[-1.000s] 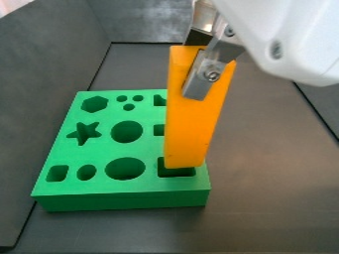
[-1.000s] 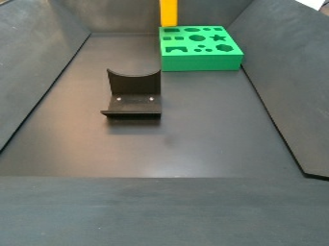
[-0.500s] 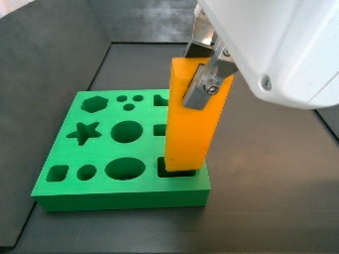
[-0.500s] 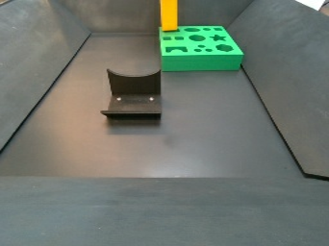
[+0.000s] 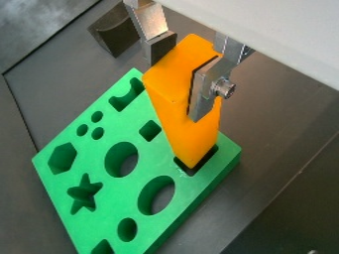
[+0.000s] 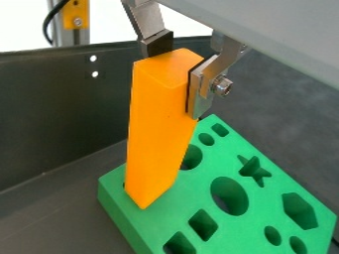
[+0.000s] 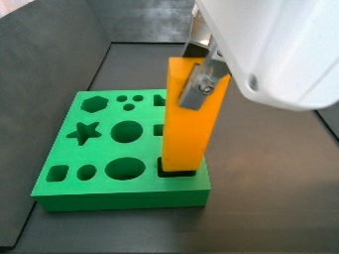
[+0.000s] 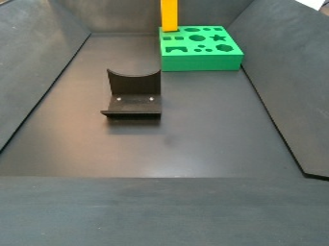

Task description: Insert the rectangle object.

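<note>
The rectangle object (image 7: pixel 185 124) is a tall orange block held upright, its lower end just above a rectangular hole at a corner of the green board (image 7: pixel 106 149). In both wrist views my gripper (image 5: pixel 183 77) (image 6: pixel 180 74) straddles the block's upper part. One silver finger (image 7: pixel 199 89) lies flat against a side face, and the dark pad of the other shows behind the top edge. The gripper looks shut on the block. In a side view only the block's lower part shows, at the board's far edge, and the gripper is out of frame.
The dark fixture (image 8: pixel 133 94) stands on the floor in the middle of the bin, well away from the board. Sloping dark walls enclose the floor on every side. The board has several other shaped holes, among them a star (image 7: pixel 83 132) and circles.
The block and gripper have come down a little, the block's lower end coming closer to the hole. Over the last half second they have barely moved.
</note>
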Controlling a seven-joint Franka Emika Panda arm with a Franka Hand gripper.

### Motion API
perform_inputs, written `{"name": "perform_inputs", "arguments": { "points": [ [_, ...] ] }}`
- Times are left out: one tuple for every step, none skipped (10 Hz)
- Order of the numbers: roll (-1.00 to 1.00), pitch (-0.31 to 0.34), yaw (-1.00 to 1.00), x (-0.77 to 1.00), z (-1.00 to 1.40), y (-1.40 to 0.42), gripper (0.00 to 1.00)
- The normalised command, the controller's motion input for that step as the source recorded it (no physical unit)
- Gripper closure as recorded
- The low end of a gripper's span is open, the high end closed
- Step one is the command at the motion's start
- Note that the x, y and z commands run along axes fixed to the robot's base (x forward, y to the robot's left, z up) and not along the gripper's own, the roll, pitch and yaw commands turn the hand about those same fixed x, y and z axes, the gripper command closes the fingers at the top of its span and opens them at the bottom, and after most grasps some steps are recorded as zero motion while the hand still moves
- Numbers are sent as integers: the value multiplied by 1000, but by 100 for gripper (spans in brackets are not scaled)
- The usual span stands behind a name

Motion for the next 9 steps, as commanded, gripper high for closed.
{"name": "perform_inputs", "arguments": {
  "points": [
    [0, 179, -189, -180, 29, 0, 100],
    [0, 200, -143, -37, -14, 0, 100],
    [47, 190, -20, 34, -106, -69, 100],
    [66, 196, 0, 146, -71, -103, 100],
    [69, 196, 0, 197, -23, -94, 100],
    [76, 207, 0, 174, -111, -111, 100],
    [86, 227, -3, 157, -183, -131, 100],
    [59, 250, 0, 97, -274, -69, 100],
    [30, 256, 0, 0, -329, 0, 100]
  ]
}}
